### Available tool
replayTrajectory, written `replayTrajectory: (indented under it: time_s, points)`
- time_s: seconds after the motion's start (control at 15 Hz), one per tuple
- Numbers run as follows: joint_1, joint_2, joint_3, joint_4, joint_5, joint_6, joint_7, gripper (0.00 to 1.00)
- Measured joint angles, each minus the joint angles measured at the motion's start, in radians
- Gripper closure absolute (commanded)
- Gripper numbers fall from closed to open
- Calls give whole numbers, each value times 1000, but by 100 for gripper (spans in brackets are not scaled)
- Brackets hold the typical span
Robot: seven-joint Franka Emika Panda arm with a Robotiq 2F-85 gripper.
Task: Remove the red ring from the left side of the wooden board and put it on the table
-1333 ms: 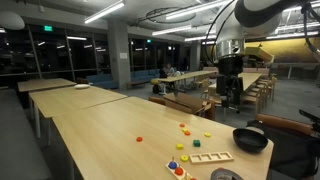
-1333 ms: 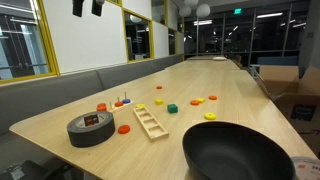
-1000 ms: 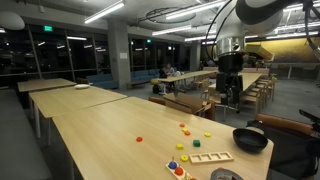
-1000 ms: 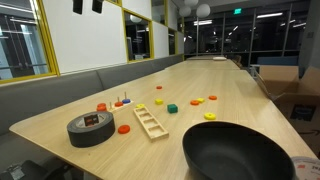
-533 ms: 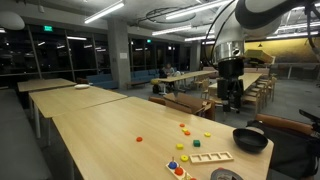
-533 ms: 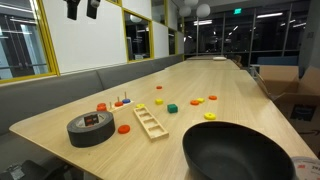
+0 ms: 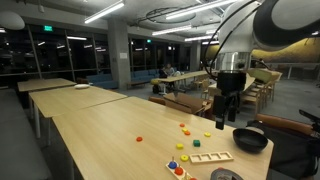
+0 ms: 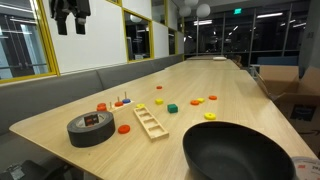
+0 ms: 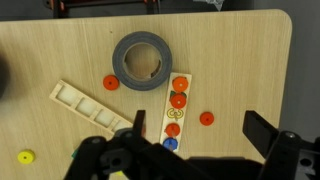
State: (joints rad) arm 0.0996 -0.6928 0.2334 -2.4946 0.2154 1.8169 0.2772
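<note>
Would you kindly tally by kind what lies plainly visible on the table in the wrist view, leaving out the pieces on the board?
Roll of tape: 1
Wooden tray: 1
Wooden board: 1
Red discs: 2
Yellow disc: 1
Total: 6
Dark blur at the left edge: unclear, not counted.

Dim hall under ceiling strip lights, dark windows, soft low-resolution frames, blurred tool [image 9: 190, 150] in wrist view.

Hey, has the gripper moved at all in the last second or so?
Yes. In an exterior view the gripper has come down, its tips now nearer the level of the black bowl.
</note>
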Motion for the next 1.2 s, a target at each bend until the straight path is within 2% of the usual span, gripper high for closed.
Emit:
replayTrajectory:
  time_s: [0.53,0.87,1.2]
  points:
    - [40,22,112,-164,2,332,71,0]
    - [44,135,176,-218,-14,528,132,0]
    - [43,285,191,-228,-84,638,195,0]
